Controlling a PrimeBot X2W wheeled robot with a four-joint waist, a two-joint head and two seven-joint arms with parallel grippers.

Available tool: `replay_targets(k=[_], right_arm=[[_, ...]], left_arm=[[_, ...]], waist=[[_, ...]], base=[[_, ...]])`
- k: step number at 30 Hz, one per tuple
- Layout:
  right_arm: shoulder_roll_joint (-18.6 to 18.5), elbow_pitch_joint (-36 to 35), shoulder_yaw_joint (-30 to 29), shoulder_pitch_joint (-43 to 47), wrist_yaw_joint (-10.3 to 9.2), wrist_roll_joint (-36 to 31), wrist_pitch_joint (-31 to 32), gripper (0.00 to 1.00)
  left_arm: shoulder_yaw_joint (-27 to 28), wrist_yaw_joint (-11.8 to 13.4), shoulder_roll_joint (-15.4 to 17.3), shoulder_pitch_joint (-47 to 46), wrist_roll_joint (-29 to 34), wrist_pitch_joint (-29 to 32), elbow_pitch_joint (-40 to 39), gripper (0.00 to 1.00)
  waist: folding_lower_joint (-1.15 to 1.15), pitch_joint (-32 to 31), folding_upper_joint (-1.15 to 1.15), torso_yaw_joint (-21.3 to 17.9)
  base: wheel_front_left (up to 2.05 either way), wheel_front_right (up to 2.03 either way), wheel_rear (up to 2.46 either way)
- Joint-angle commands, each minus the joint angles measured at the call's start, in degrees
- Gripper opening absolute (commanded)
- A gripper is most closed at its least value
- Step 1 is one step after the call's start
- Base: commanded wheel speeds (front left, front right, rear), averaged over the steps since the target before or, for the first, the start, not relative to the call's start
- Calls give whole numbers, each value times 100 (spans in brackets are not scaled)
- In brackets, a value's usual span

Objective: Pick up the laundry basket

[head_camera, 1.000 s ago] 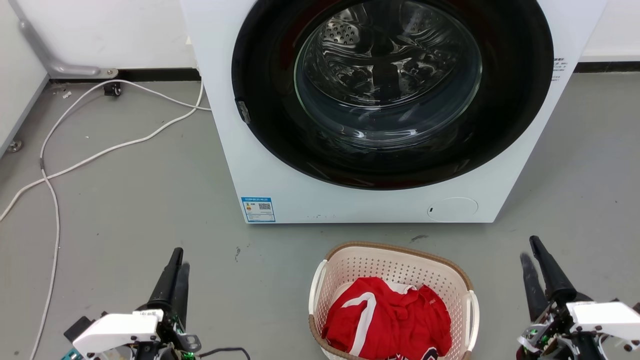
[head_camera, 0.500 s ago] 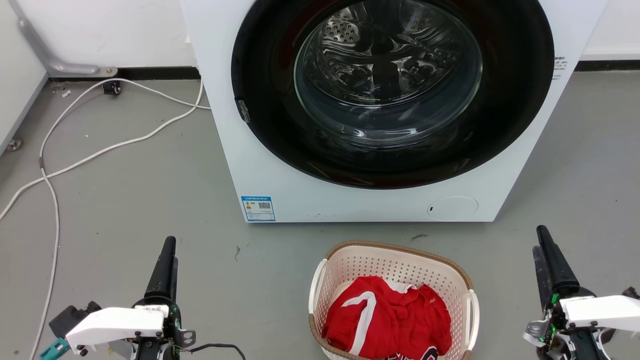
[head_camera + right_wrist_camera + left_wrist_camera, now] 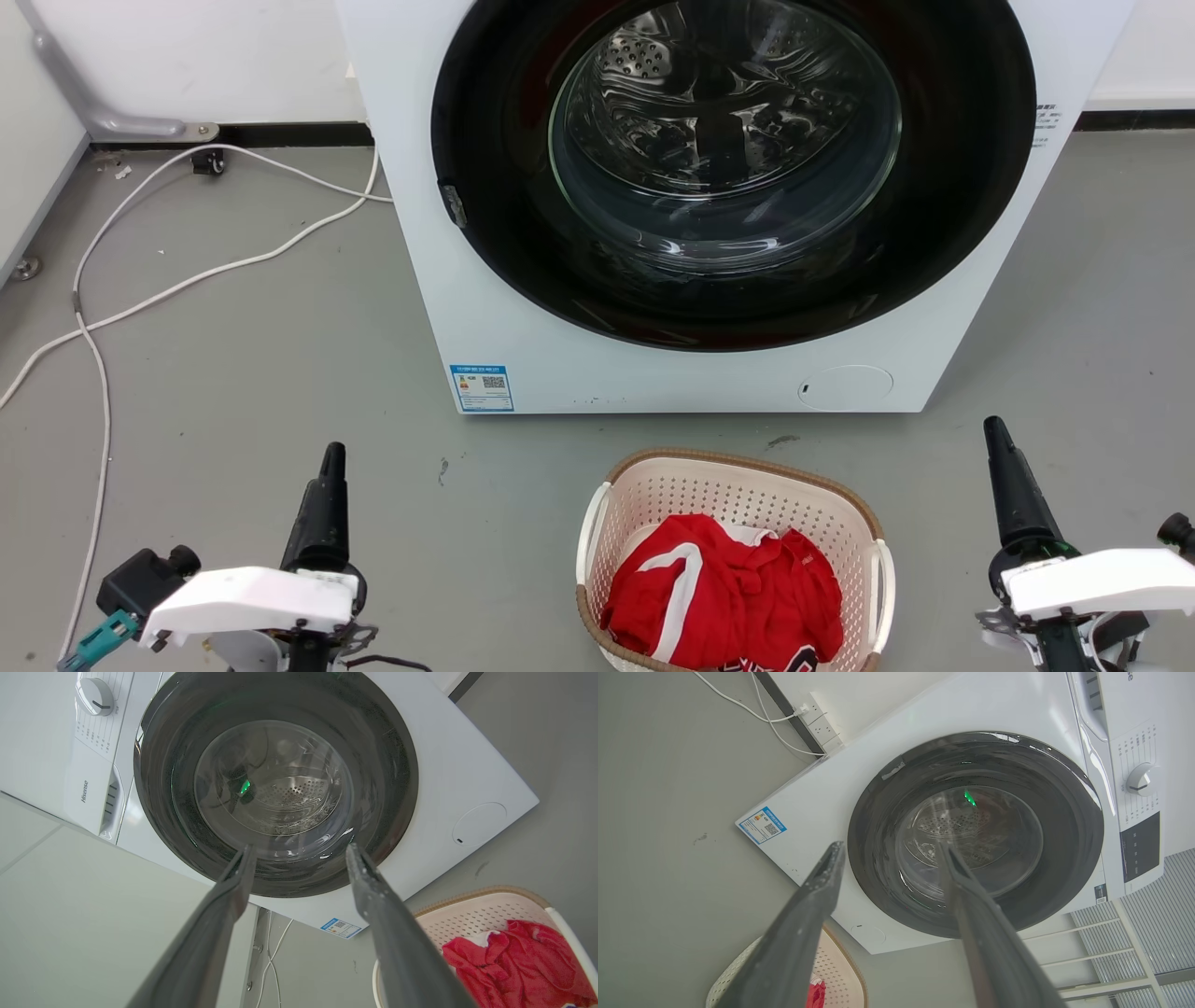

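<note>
Head view: the laundry basket [image 3: 728, 490] sits on the floor [image 3: 280, 373] before the washing machine [image 3: 467, 317]. The left jaws and right jaws flank it, apart, probably to take both handles [image 3: 881, 588].
Left wrist view: left jaws spread wide, empty.
Right wrist view: right jaws likewise.

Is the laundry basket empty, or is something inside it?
Not empty. The laundry basket stands upright and holds a crumpled red garment with white trim, lying below the rim.
</note>
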Motion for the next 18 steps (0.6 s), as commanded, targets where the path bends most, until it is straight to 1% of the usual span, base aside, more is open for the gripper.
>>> replay_targets(k=[1,3,4,7,13,14,18], right_arm=[[-22,-136,16,-25,1,-301,-64,100],[-22,-156,15,1,1,-542,-108,100],[-22,-189,7,36,1,-878,-174,100],[-22,-241,9,63,1,-1197,-233,100],[-23,-327,75,135,2,-1730,-351,100],[-23,-378,86,169,2,-1987,-408,100],[-23,-439,98,211,2,-2334,-483,100]], left_arm=[[-45,76,23,-9,277,-72,-117,100],[-94,151,24,5,506,-115,-124,100],[-157,236,25,24,847,-179,-136,100],[-198,290,27,45,1119,-242,-164,100],[-221,276,29,88,1600,-359,-240,100],[-212,258,30,116,1821,-415,-283,100],[-222,244,30,159,2139,-487,-320,100]], waist=[[0,-1,0,1],[0,0,0,2],[0,2,0,3],[0,4,0,2],[0,10,0,0],[0,12,0,0],[0,14,0,-1]], base=[[0,0,0],[0,0,0],[0,0,0],[0,0,0],[0,0,0],[0,0,0],[0,0,0]])
